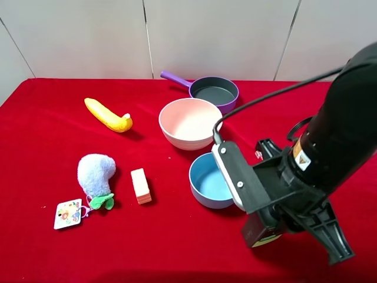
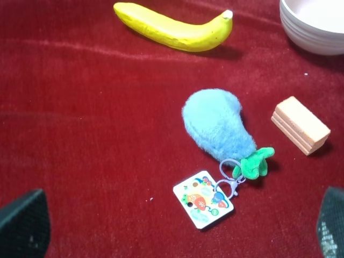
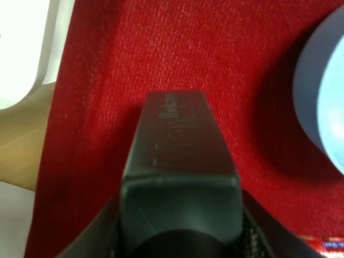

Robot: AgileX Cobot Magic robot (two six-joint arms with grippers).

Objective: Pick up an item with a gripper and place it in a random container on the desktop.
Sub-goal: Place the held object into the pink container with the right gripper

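Note:
The item, a dark grey-green rectangular bottle (image 3: 180,156), sits between the fingers of my right gripper (image 3: 180,244), which is shut on it. In the exterior high view the right gripper (image 1: 263,226) is at the front right of the red table, and the bottle's lower end with its yellowish label (image 1: 266,239) shows under the bulky black arm. The pump cap is hidden. The container, a wide pale pink ribbed bowl (image 1: 189,122), stands behind it toward the middle. My left gripper (image 2: 177,228) is open and empty, over the table's left part.
A blue bowl (image 1: 207,180) stands just left of the right gripper. A purple pan (image 1: 215,91) is behind the pink bowl. A banana (image 1: 109,115), a blue plush toy (image 1: 95,174) with a tag and an orange block (image 1: 141,186) lie on the left.

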